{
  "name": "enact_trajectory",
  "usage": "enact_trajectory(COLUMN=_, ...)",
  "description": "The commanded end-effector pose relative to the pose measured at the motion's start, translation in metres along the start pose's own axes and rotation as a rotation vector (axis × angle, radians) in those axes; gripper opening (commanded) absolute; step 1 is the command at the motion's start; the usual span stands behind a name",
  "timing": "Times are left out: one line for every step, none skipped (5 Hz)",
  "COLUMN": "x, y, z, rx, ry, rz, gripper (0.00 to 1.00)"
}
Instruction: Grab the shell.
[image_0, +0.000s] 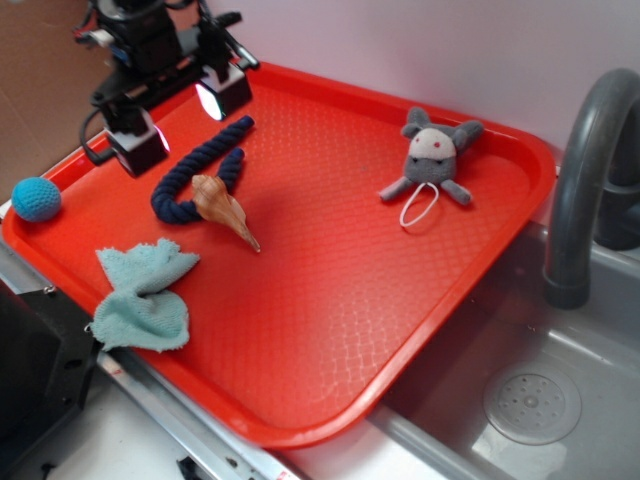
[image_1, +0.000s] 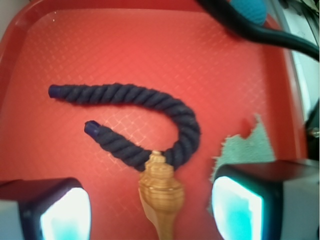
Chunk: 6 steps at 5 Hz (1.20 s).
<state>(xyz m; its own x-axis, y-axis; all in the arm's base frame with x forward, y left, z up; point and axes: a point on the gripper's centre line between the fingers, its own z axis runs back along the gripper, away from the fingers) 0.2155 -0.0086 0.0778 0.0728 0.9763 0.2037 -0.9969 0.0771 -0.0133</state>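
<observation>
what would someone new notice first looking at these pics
The big red tray fills the scene, propped beside a grey sink. Near its left side a tan shell lies with its bulbous end touching a curled dark blue rope, and the open gripper hangs above them. A grey stuffed mouse sits toward the far right, a crumpled pale blue cloth at the near left edge, and a blue ball just inside the tray's left rim.

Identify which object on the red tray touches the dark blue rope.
The shell: its bulbous end rests against the rope's bend. The ball, cloth and plush mouse lie apart.
</observation>
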Motion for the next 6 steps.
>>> enact_trajectory(x=0.002, y=0.009, z=-0.032, rx=0.039, ry=-0.002, rz=-0.035, gripper=1.00)
enact_trajectory(x=-0.002, y=0.011, z=-0.046, rx=0.058, ry=-0.024, rz=-0.044, gripper=1.00)
enact_trajectory(x=-0.004, y=0.009, z=-0.056, rx=0.069, ry=-0.043, rz=-0.061, gripper=1.00)
enact_trajectory(x=-0.006, y=0.009, z=-0.055, rx=0.048, ry=-0.066, rz=-0.069, gripper=0.00)
enact_trajectory(x=-0.005, y=0.011, z=-0.051, rx=0.028, ry=-0.057, rz=-0.061, gripper=0.00)
enact_trajectory(x=0.008, y=0.010, z=-0.023, rx=-0.033, ry=0.078, rz=-0.124, gripper=0.00)
